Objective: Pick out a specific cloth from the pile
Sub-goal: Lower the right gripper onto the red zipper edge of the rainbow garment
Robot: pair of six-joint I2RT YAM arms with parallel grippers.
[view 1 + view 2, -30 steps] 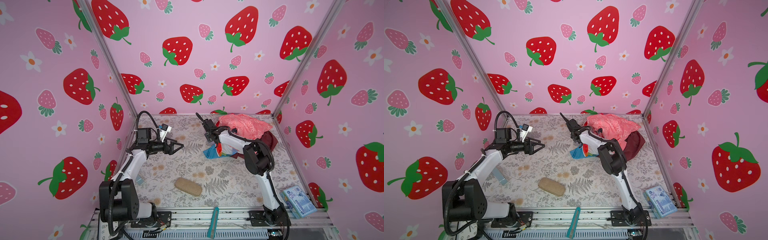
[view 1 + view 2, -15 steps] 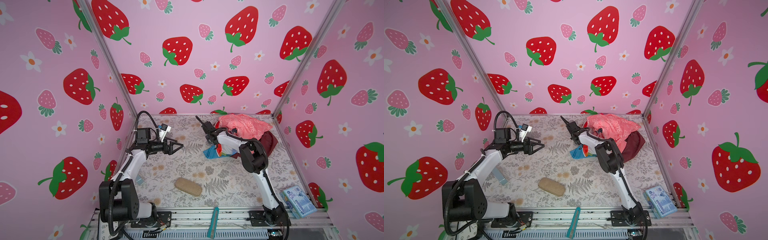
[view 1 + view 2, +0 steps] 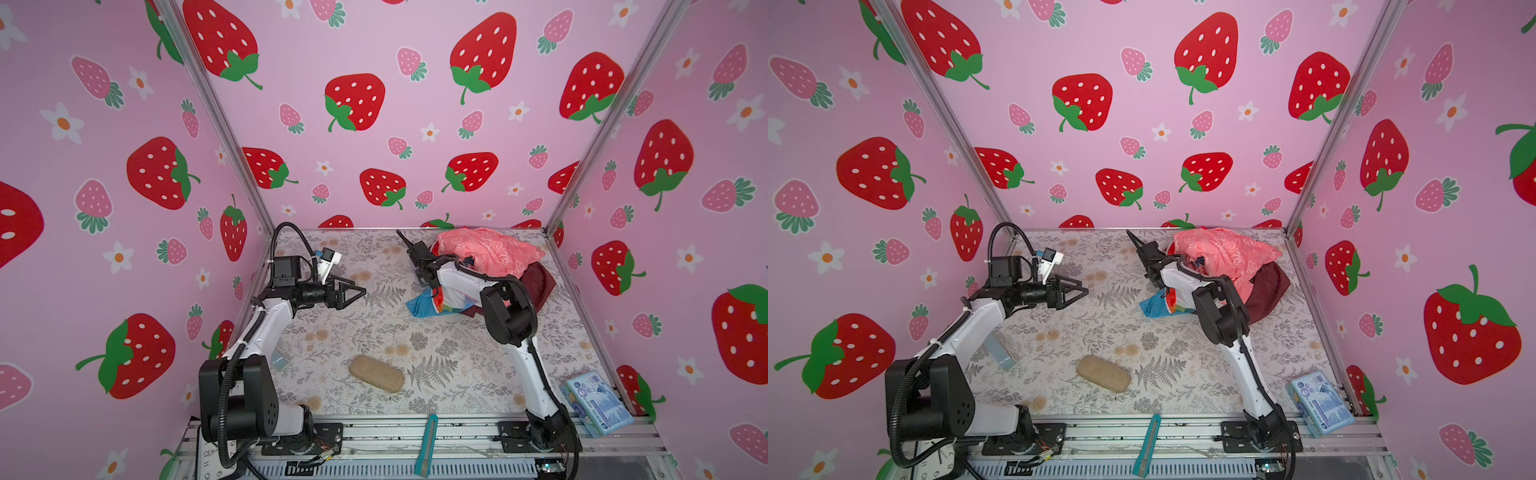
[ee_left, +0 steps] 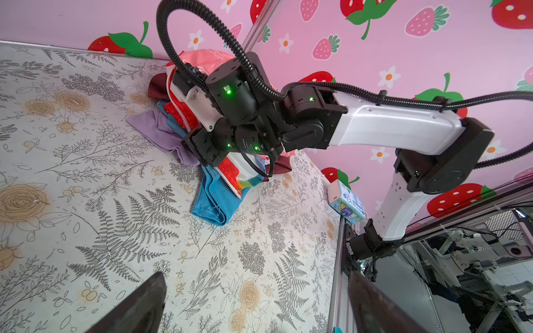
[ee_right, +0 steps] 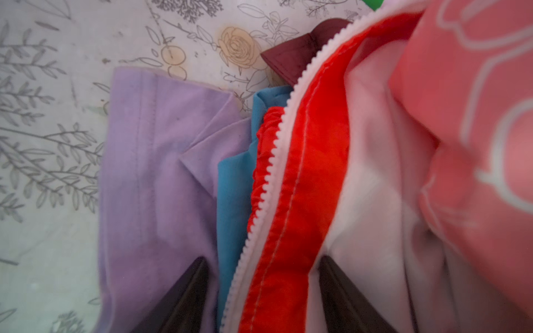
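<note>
Cloth: the cloth (image 5: 302, 178) sits on the side of the pile (image 3: 494, 255) that faces the middle of the table (image 3: 374, 332). It is tucked under the salmon-pink cloth (image 5: 467, 121) and lies over the blue piece (image 5: 233, 190).
Right gripper: the right gripper (image 5: 262, 259) has its jaws apart, straddling the cloth's red-orange border. Nothing is clamped yet.
Left gripper: the left gripper (image 3: 353, 292) hangs over the table with its jaws apart and empty, well apart from the pile.
Risk, wrong layers: one finger sits over the lavender piece (image 5: 161, 161), and the blue piece lies just beside the border. A closing pinch would likely gather one or both along with the cloth.
Risk, drag: the salmon-pink cloth is draped on the cloth and nothing holds the pile down. A pull would probably carry it along or tip the heap.
Risk, slip: the fabric looks thin. A pinch that catches only the white zigzag edging may slide off under load.
Unclear: how deep the fingertips reach into the folds cannot be told.
</note>
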